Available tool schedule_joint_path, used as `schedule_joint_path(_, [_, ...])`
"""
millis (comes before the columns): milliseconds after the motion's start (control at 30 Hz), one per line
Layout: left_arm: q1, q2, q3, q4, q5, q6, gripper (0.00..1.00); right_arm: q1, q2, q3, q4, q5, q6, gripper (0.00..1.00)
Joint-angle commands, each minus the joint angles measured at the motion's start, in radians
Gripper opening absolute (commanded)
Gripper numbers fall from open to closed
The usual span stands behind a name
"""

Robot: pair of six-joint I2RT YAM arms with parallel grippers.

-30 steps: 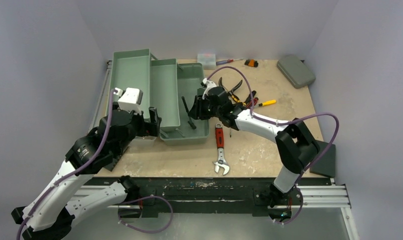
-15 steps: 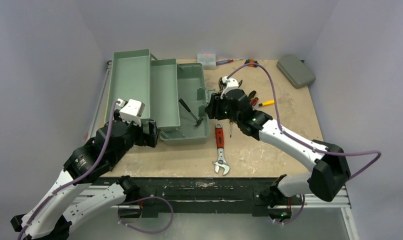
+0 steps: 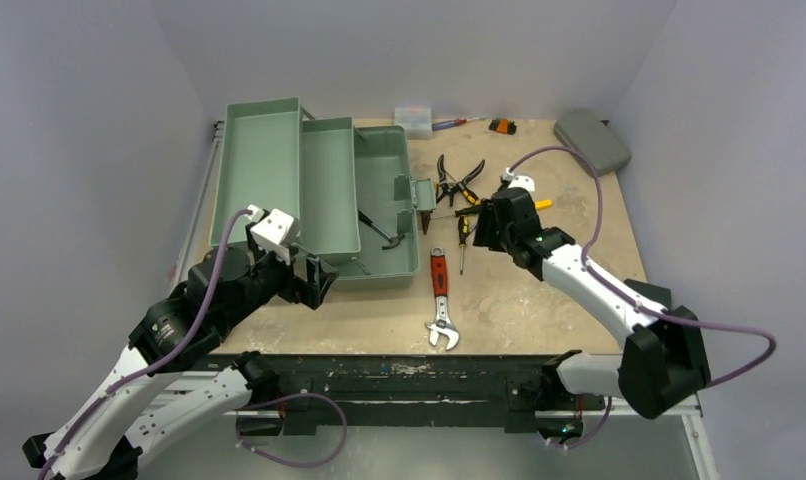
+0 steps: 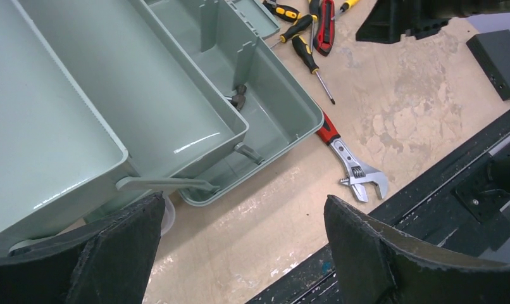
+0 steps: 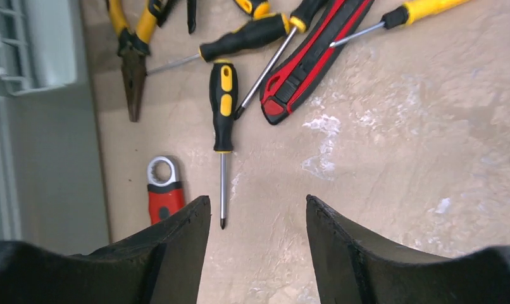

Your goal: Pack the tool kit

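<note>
Both jaw pairs gape empty. Just ahead of the right gripper (image 5: 257, 201) lies a black-and-yellow screwdriver (image 5: 223, 107), likely light and rigid; pinch its thick handle. The toolbox (image 4: 81, 82) sits before the left gripper (image 4: 244, 201).

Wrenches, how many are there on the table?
1. The red-handled wrench lies flat on the table, just right of the open toolbox's near corner. Another could be hidden inside the toolbox.
</note>
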State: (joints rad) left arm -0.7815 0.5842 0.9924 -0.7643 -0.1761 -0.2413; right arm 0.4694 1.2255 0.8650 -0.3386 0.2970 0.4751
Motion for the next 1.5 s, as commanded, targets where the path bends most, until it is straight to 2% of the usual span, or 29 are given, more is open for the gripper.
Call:
schedule_joint_path(0, [-0.001,-0.001,-0.003,0.049,0.044,0.026,0.93,0.001,0.131,0.035,0.024,-0.073,-0.024,0.57])
schedule_joint_path(233, [-0.001,-0.010,-0.006,0.044,0.044,0.036,0.93,0.001,0.333,0.169,0.018,-0.113,0.004,0.64])
schedule_joint_path(367, [-0.001,-0.008,-0.006,0.044,0.034,0.037,0.93,0.001,0.445,0.236,0.025,-0.087,0.047,0.57])
schedule_joint_path(567, [-0.001,0.008,-0.004,0.038,0.030,0.039,0.93,0.000,0.563,0.305,0.033,-0.085,0.073,0.56])
schedule_joint_path(767, [-0.001,0.020,-0.003,0.036,0.026,0.040,0.93,-0.009,0.640,0.307,0.044,-0.086,0.093,0.53])
schedule_joint_path(867, [-0.001,0.022,-0.003,0.038,0.027,0.040,0.93,-0.016,0.655,0.292,0.062,-0.110,0.098,0.43])
schedule_joint_path(900, [-0.001,0.024,-0.003,0.037,0.027,0.040,0.93,-0.019,0.654,0.287,0.070,-0.127,0.097,0.38])
schedule_joint_path(967, [-0.001,0.027,-0.003,0.036,0.029,0.037,0.93,-0.025,0.640,0.281,0.074,-0.173,0.084,0.18])
schedule_joint_path(1033, [-0.001,0.034,-0.003,0.037,0.033,0.031,0.93,-0.026,0.599,0.269,0.075,-0.190,0.070,0.07])
schedule_joint_path(1267, [-0.001,0.119,0.019,0.040,0.103,-0.091,0.94,-0.027,0.363,0.182,0.100,-0.232,-0.010,0.05])
schedule_joint_path(1467, [-0.001,0.239,0.047,0.105,0.191,-0.204,0.93,-0.026,0.171,0.100,0.166,-0.404,-0.082,0.05])
